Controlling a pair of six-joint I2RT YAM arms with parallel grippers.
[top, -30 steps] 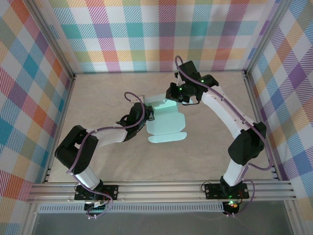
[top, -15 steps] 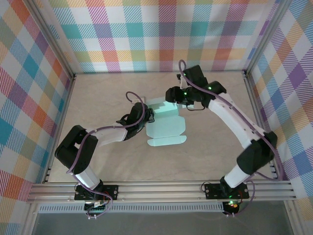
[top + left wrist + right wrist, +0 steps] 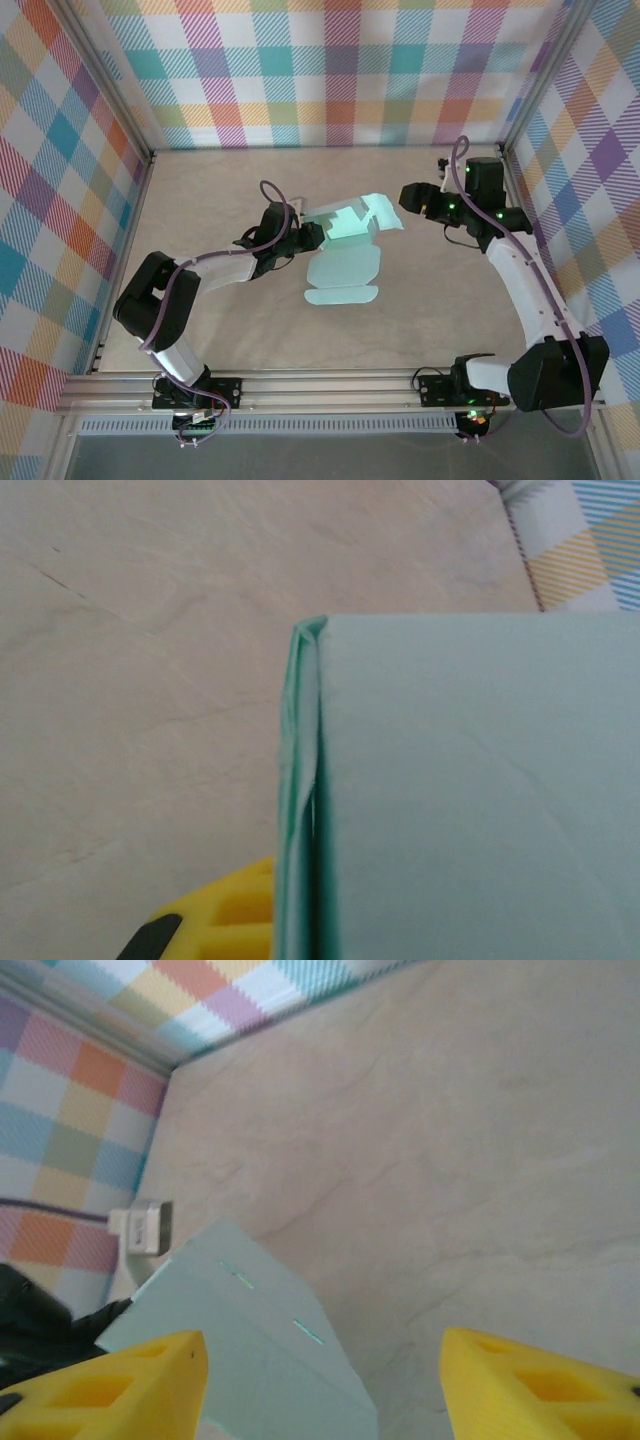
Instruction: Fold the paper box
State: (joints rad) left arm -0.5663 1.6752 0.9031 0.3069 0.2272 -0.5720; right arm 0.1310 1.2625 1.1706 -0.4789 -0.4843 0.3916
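TWO ARMS, ONE BOX: The left tool is pressed together on the 9 o'clock edge of the box, pinching the thin mint card. On that arm's wrist camera one yellow finger shows at 7 o'clock, beneath a doubled, creased edge of the box that runs up toward 12 o'clock.

The right tool stands spread and holds nothing. It is at about 2 o'clock from the box, close to the tip of a raised flap; whether the two touch cannot be told from overhead. On its wrist camera the yellow fingers sit wide apart at 7 and 5 o'clock, with a corner of the box beyond them, two short slits cut in its face.

The box lies near the middle of the pale surface. Its round-cornered panel rests flat toward 6 o'clock, while the notched part toward 12 o'clock is lifted off the surface and catches the light. Plaid walls close the scene at 9, 12 and 3 o'clock.
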